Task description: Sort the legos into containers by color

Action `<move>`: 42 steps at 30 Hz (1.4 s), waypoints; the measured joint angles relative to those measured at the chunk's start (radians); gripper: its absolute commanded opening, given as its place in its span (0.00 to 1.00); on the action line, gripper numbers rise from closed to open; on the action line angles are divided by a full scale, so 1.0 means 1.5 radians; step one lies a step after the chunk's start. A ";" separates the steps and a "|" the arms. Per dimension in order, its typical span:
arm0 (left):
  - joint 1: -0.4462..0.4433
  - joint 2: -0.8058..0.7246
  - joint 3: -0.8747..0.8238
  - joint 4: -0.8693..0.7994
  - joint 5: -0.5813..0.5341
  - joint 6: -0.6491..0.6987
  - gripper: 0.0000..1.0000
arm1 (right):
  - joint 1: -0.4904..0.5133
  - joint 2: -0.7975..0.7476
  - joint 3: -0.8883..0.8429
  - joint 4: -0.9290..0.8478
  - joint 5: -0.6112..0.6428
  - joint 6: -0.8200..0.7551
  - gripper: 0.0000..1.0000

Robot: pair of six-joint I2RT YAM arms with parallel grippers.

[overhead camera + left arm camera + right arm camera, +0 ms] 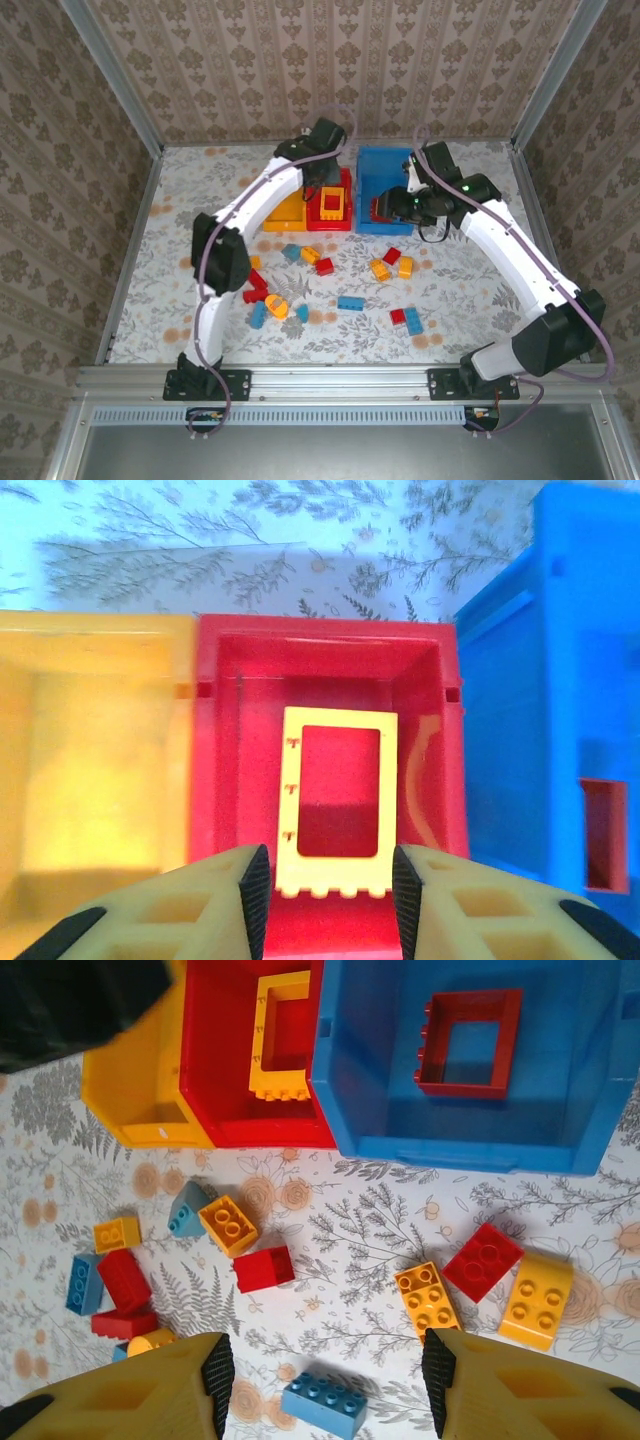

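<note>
Three containers are set side by side at the far side of the tabletop point(350, 1230): a yellow bin point(90, 730), a red bin point(225, 680) touching it, and a larger, deeper blue bin point(510, 740) just beside the red one. A yellow frame point(340, 718) is seen lying on the floor of the red bin, its studded end toward the near wall. A red frame point(470, 1005) is seen lying flat on the floor of the blue bin. The left end effector point(330, 885) is held above the near edge of the red bin with its jaws parted; the near end of the yellow frame is seen below the gap, and nothing is gripped. The right end effector point(325, 1380) is held wide open above the tabletop, near the blue bin, with nothing between its fingers. The loose legos point(265, 1268), in red, blue and yellow-orange, are scattered on the tabletop in front of the bins.
</note>
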 measured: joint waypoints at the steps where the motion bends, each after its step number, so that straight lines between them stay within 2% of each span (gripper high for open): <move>1: 0.000 -0.040 -0.035 0.001 -0.003 -0.010 0.44 | 0.004 -0.004 -0.005 0.004 -0.001 -0.012 0.57; 5: 0.006 -0.201 -0.188 -0.006 -0.017 -0.057 0.51 | 0.052 -0.008 -0.023 0.028 -0.017 -0.067 0.59; 11: 0.045 -0.419 -0.434 -0.076 -0.023 -0.104 0.60 | 0.169 -0.003 -0.064 0.080 -0.075 -0.144 0.68; 14: 0.056 -0.494 -0.556 -0.124 -0.018 -0.105 0.63 | 0.225 0.023 -0.063 0.117 -0.114 -0.163 0.68; 18: 0.059 -0.558 -0.704 -0.172 -0.007 -0.102 0.76 | 0.265 0.080 -0.063 0.162 -0.147 -0.159 0.69; 21: 0.074 -0.580 -0.772 -0.187 0.002 -0.097 0.78 | 0.273 0.115 -0.063 0.189 -0.162 -0.145 0.70; 25: 0.138 -0.581 -0.811 -0.175 0.020 -0.070 0.79 | 0.273 0.128 -0.063 0.209 -0.174 -0.135 0.70; 34: 0.243 -0.514 -0.820 -0.084 0.088 0.050 0.76 | 0.273 0.131 -0.063 0.219 -0.176 -0.124 0.70; 42: 0.291 -0.441 -0.816 -0.049 0.111 0.126 0.74 | 0.273 0.137 -0.062 0.219 -0.176 -0.122 0.70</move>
